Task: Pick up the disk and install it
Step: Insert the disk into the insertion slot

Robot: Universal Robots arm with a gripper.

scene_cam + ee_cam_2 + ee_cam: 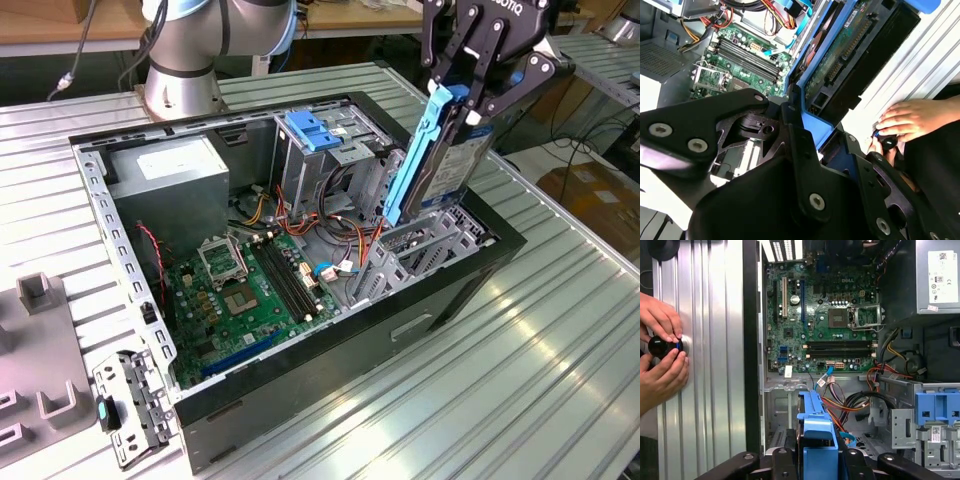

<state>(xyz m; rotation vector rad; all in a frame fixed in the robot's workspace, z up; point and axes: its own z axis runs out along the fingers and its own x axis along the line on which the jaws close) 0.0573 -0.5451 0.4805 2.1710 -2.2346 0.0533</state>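
The disk (452, 165) stands almost upright, a silver-grey drive with a blue carrier rail (415, 150) along its edge. My gripper (468, 98) is shut on its upper end, at the exterior view's right over the open computer case (300, 400). The disk's lower end reaches the metal drive bay (425, 250) at that end of the case. The second wrist view looks down the disk's green circuit-board side (840, 55) from between the black fingers (792, 135) of my gripper (822, 137). The first wrist view has the blue carrier (817, 430) clamped in my gripper (817, 461).
Inside the case lie the motherboard (250, 290), a grey power-supply box (165, 170), a tall cage with a blue latch (310, 130) and loose cables. A person's hands (660, 355) hold a black knob on the ribbed table beside the case. Grey fixtures (40, 290) sit at the exterior view's left.
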